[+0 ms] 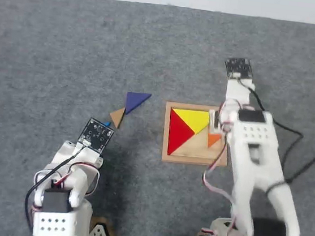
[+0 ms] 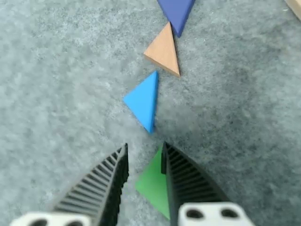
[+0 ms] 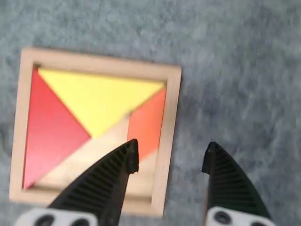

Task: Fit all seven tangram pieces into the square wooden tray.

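My left end effector (image 2: 145, 153) sits narrowly parted at the green square (image 2: 151, 186), my right end effector (image 3: 171, 150) wide. The piece looks light, stiff and thin; I'd pinch its edges.

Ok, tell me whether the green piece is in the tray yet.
No, the green piece lies on the carpet by the left gripper.

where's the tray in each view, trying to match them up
High view: tray right of centre, partly under the right arm.
Left wrist view: a wooden corner at the frame edge, likely the tray, past the dark blue triangle.
Right wrist view: tray beneath the jaws.
Landmark: the yellow triangle in the tray ties high and right wrist views.
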